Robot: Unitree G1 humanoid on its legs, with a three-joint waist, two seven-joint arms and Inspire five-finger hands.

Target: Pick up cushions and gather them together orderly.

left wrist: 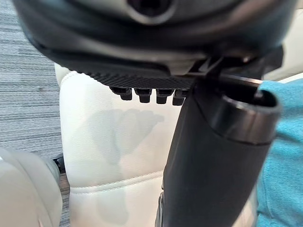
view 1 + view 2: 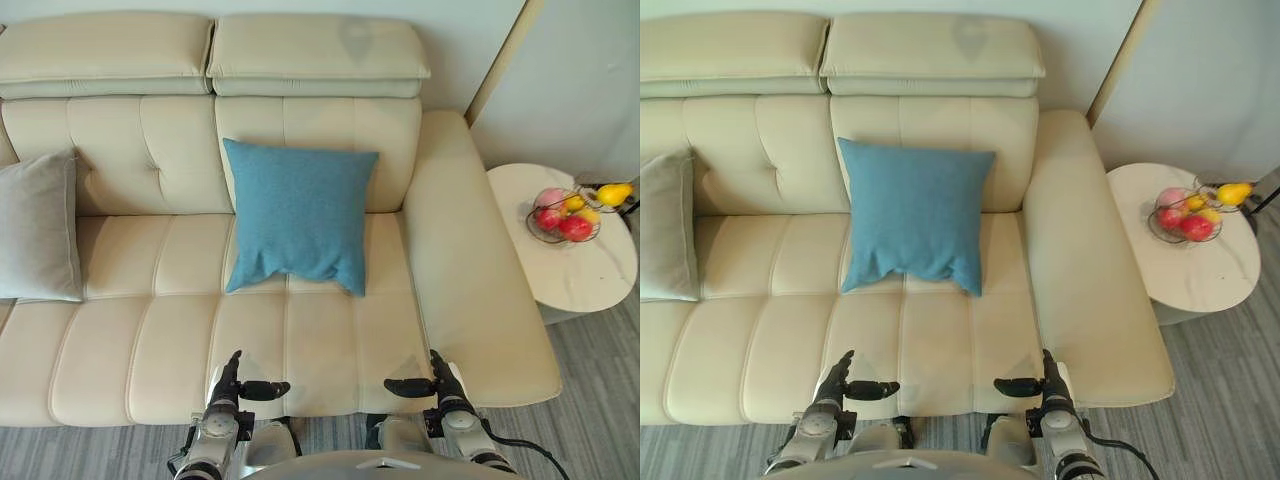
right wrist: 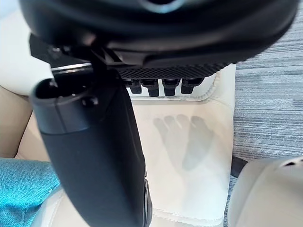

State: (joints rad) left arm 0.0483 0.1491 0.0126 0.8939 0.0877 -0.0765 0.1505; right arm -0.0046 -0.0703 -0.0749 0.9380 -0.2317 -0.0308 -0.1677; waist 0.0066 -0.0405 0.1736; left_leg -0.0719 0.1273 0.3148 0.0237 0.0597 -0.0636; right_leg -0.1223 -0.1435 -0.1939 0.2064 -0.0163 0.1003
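A blue cushion leans upright against the backrest of the cream sofa, right of its middle. A grey cushion leans at the far left of my view. My left hand hovers over the seat's front edge, open and empty, thumb pointing inward. My right hand mirrors it further right, also open and empty. Both hands are well short of the blue cushion, which shows past the thumbs in the wrist views.
A round white side table stands right of the sofa with a wire bowl of fruit. The sofa's wide right armrest lies between seat and table. Grey carpet runs along the sofa's front.
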